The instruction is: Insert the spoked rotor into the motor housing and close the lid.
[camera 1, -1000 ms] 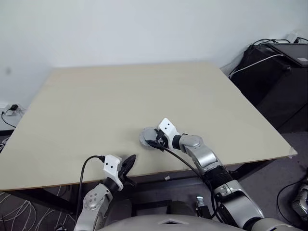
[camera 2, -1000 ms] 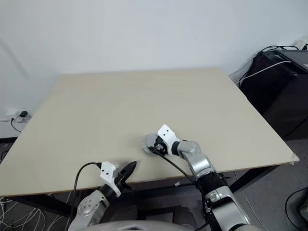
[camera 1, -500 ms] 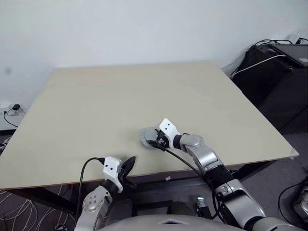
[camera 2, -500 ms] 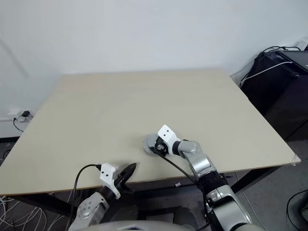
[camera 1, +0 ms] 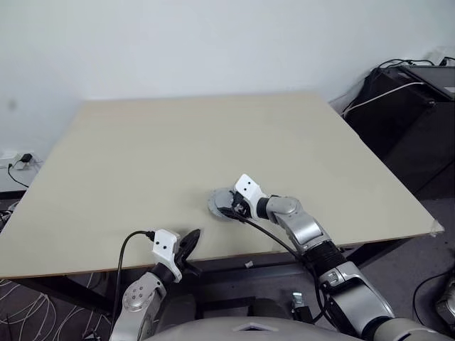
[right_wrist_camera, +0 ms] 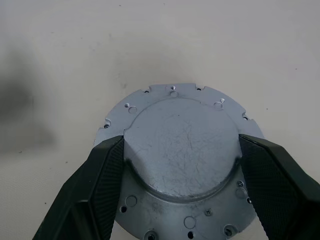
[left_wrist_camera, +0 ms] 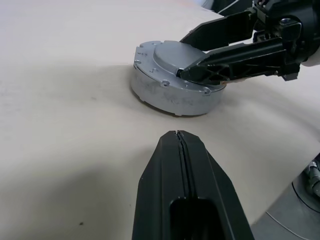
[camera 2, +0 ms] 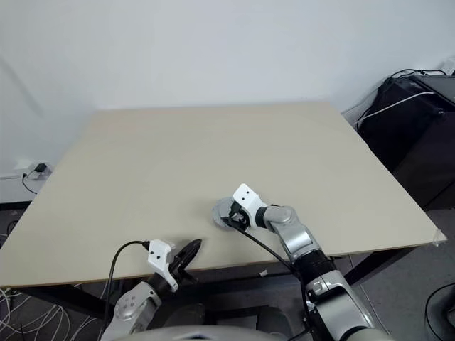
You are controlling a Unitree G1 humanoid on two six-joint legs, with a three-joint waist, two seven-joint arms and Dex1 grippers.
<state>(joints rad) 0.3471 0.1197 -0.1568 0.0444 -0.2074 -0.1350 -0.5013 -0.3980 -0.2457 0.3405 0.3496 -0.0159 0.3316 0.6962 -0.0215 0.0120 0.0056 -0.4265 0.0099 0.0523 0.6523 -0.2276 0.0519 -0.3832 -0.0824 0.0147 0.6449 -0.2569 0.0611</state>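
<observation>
The lid, a plain grey disc with a raised hub, lies flat on a round grey body near the table's front edge; I take that body for the motor housing, its inside covered. My right gripper reaches over it, with one black finger pressed against each side of the hub, shut on the lid. The spoked rotor is hidden. My left gripper is shut and empty, hovering at the front edge of the table and pointing at the assembly a short way off.
The assembly stands on a pale wooden table. Black equipment with cables stands past its right edge. A wall socket with a plug sits low on the left. A white wall rises behind.
</observation>
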